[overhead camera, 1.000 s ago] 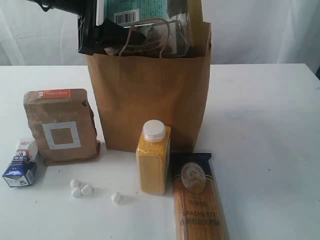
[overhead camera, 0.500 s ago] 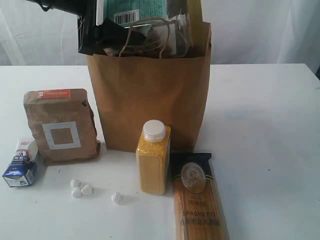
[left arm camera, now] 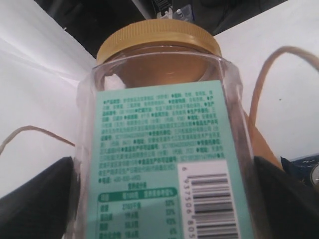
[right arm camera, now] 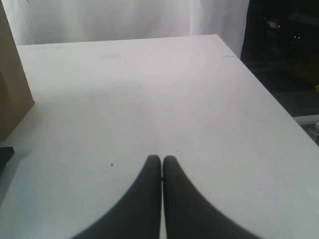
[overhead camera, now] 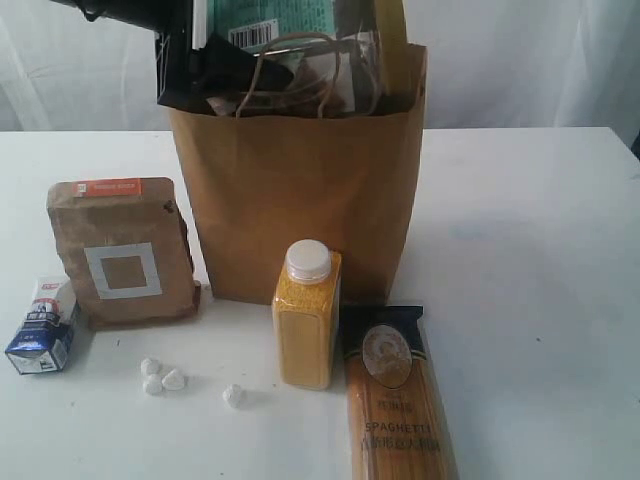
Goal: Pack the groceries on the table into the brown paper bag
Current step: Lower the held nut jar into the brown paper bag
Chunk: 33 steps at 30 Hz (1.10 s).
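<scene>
**Jar at the mouth of the bag, left gripper clamped on it**

On my exterior feed the left gripper [overhead camera: 190, 60] is up at the top of the bag [overhead camera: 300, 200], and it has the jar [overhead camera: 275, 25] in its grip. The jar sits in the bag's open mouth, just behind the looped handles [overhead camera: 300, 70], and part of it is cut off by the top of the frame. My left wrist feed confirms the hold. The black fingers [left arm camera: 35, 199] press on both sides of the clear body, and the gold lid [left arm camera: 159, 37] points away from the camera, with the green label and barcode facing me.

The right gripper [right arm camera: 161, 164] is closed on nothing, its tips touching, and it hangs over bare table [right arm camera: 149, 99] beside the bag.

Four groceries are out on the table. The pouch [overhead camera: 122, 250] stands left of the bag, and the carton [overhead camera: 42, 330] lies just left of the pouch. The bottle [overhead camera: 305, 320] stands upright in front of the bag. The spaghetti [overhead camera: 400, 400] lies flat just right of the bottle. A few small white lumps [overhead camera: 162, 378] lie in front of the pouch.
</scene>
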Motion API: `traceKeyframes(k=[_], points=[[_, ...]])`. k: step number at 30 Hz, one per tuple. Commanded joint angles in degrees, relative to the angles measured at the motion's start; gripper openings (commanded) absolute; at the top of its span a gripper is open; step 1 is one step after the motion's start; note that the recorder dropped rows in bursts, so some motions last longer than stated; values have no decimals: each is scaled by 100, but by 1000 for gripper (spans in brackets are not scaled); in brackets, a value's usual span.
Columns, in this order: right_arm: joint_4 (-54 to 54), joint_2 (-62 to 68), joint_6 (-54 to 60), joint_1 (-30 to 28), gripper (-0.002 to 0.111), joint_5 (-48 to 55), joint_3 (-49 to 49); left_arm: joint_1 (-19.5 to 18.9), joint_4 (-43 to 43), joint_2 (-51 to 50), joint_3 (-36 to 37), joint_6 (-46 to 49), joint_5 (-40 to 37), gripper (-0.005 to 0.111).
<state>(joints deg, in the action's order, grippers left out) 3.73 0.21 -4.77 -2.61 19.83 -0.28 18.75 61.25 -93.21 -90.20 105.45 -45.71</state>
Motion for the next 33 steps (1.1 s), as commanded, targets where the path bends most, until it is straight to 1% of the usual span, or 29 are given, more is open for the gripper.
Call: traceKeyframes(k=[1, 9, 14, 17, 19, 21, 24, 28, 31, 33], points=[[34, -21, -1, 28, 0, -40, 28, 35, 210, 51, -51, -29, -78, 39], [34, -21, -1, 28, 0, -40, 28, 35, 210, 51, -51, -29, -51, 39], [34, -21, -1, 28, 0, -40, 28, 35, 161, 51, -51, -20, -271, 40], [34, -21, -1, 28, 0, -40, 28, 35, 143, 51, -51, 183, -421, 49], [34, -21, -1, 28, 0, -40, 28, 35, 154, 51, -51, 352, -414, 59], [34, -21, -1, 28, 0, -40, 28, 35, 154, 51, -51, 362, -333, 64], [34, -21, -1, 28, 0, -40, 28, 35, 129, 51, -51, 362, -252, 66], [34, -21, -1, 28, 0, -40, 28, 35, 142, 51, -51, 362, -452, 66], [34, -21, -1, 28, 0, -40, 28, 35, 142, 51, -51, 352, -200, 67], [34, -21, -1, 28, 0, -40, 28, 35, 142, 51, -51, 337, -173, 74]])
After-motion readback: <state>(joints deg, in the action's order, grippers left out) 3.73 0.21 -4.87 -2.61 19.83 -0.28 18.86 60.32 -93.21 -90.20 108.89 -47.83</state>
